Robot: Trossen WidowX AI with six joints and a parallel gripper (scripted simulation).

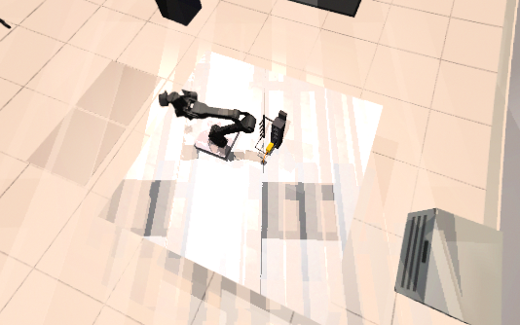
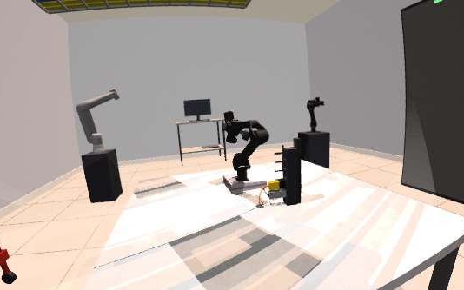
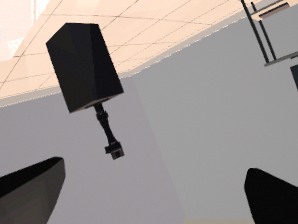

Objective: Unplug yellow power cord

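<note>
The dark power strip (image 1: 278,127) (image 2: 293,175) stands upright on the table. The yellow plug (image 1: 270,147) (image 2: 274,185) is at the strip's lower part, against a dark part on its face; the views are too coarse to show its prongs. Its orange cord (image 2: 260,196) curves down from the plug to the table in the exterior view. My gripper (image 3: 156,173) is open, its fingers wide apart with nothing between them in the wrist view. In the top and exterior views the arm is folded back, with the gripper well away from plug, cord and strip.
The arm's base plate (image 1: 204,147) (image 2: 234,187) is beside the strip. Thin dark rods (image 2: 279,162) stick out of the strip's side above the plug. A black pedestal (image 2: 315,148) (image 3: 85,65) with another small arm stands beyond the table. A shelf with a monitor (image 2: 197,107) is at the back.
</note>
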